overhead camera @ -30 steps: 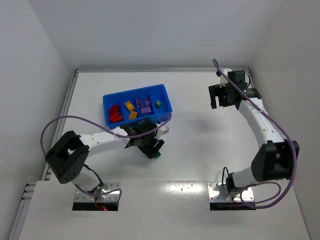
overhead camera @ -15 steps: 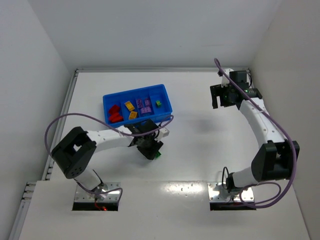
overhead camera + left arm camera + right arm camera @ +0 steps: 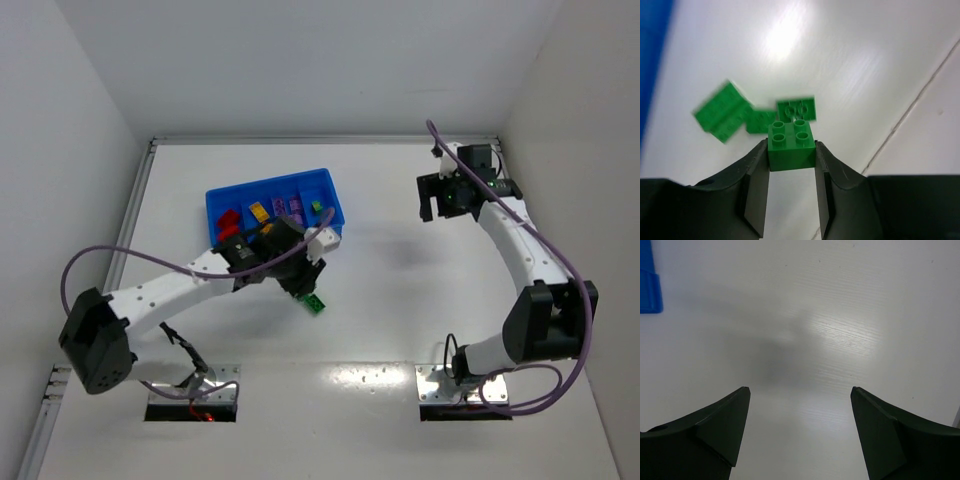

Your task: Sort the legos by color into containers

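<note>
1. Red point(image 3: 228, 224), yellow point(image 3: 258, 210), purple point(image 3: 287, 206) and one green lego point(image 3: 318, 207) are found sorted in separate compartments of the blue tray point(image 3: 268, 183).
2. A green brick point(image 3: 791, 141) is clamped in the left gripper point(image 3: 791, 150), above the table point(image 3: 850, 60) and near the tray.
3. Three green legos point(image 3: 760, 121) on the table are left to be sorted.
4. The right gripper point(image 3: 800, 430) is held wide and empty, well apart from the tray.

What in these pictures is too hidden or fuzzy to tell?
1. Top view: the left arm covers the near side of the bright blue plastic tray, hiding some bricks inside.
2. Left wrist view: beyond the green four-stud brick in the left gripper, the loose green bricks are motion-blurred, so their count is unclear.
3. Right wrist view: only a tray corner shows, cut by the left edge.
</note>
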Robot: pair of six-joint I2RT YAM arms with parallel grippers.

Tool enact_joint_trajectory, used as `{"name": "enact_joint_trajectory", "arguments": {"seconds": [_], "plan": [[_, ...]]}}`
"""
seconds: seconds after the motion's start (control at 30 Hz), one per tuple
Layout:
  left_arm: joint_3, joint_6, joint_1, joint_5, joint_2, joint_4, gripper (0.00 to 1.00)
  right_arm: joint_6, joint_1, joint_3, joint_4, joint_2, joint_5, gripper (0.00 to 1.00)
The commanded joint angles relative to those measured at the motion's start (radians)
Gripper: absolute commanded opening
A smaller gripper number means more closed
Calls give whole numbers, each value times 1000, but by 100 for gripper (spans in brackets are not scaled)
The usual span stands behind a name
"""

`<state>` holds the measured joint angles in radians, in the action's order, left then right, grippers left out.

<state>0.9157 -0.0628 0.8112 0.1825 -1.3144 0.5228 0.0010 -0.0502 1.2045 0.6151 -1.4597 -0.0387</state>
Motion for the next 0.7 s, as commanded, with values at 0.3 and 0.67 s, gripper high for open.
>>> {"name": "enact_joint_trajectory", "arguments": {"seconds": [0.3, 0.67], "plan": [[635, 14, -204, -51, -357, -7, 24, -36, -48, 101, 14, -74, -236, 83], [953, -8, -322, -19, -781, 28, 29, -88, -77, 116, 44, -88, -257, 83]]}}
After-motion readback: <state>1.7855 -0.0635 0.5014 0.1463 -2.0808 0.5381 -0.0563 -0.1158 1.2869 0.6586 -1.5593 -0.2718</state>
